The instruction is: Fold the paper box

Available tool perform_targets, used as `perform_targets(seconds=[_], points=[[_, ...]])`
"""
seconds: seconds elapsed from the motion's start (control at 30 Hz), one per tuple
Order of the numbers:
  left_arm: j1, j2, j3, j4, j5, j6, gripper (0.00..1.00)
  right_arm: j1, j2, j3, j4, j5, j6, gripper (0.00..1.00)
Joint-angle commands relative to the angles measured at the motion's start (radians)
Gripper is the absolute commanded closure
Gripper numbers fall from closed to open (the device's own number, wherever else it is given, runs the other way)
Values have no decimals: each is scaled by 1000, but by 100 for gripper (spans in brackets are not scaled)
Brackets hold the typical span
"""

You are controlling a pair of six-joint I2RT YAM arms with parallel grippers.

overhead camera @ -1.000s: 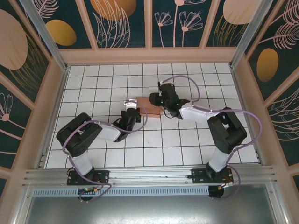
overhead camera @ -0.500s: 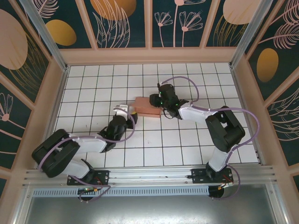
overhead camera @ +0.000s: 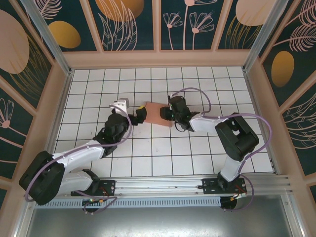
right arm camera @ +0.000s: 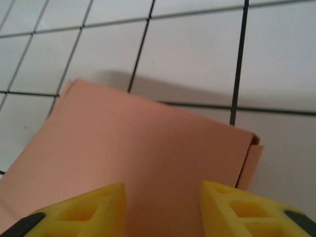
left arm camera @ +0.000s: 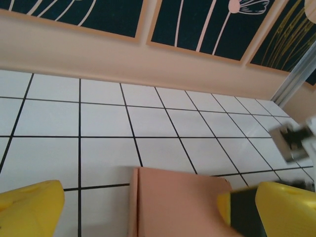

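My left tool [overhead camera: 138, 117] is wide open just left of the box [overhead camera: 155, 114], which sits mid-surface [overhead camera: 197, 158] with my right tool [overhead camera: 167, 113] on its right end, half shut, and I cannot tell if it holds.

A white-tiled desk [overhead camera: 98, 94] gridded in black lies under even light, boxed in by peach-coloured walls [overhead camera: 158, 58]. Dark teal panels [overhead camera: 133, 34] along the top and sides of the frame carry pale line-drawn flowers and orange ovals. An aluminium rail [overhead camera: 158, 186] crosses the lower edge, above a grey metal sheet [overhead camera: 158, 222].
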Motion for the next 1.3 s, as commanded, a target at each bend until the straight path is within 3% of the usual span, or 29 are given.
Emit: perform_targets(seconds=[0.0, 0.17, 0.37, 0.5, 0.6, 0.8, 1.0, 1.27], points=[[42, 72, 54, -111, 85, -54, 3, 7, 17, -16, 29, -4, -5, 56], [66, 219, 165, -224, 199, -41, 14, 8, 23, -17, 33, -16, 11, 57], [77, 350, 235, -278, 220, -44, 27, -26, -102, -85, 113, -11, 56, 56], [81, 401, 261, -291, 231, -47, 32, -105, -156, -169, 189, -93, 164, 45], [88, 411, 260, -273, 263, -53, 32, -151, -153, -206, 226, -170, 214, 42], [187, 449, 312, -252, 458, -42, 27, -155, -121, -224, 264, -214, 250, 41], [236, 550, 392, -297, 563, -19, 32, -158, -95, -223, 313, -266, 264, 35], [253, 622, 401, -286, 611, -31, 56, -173, -87, -236, 323, -290, 279, 34]])
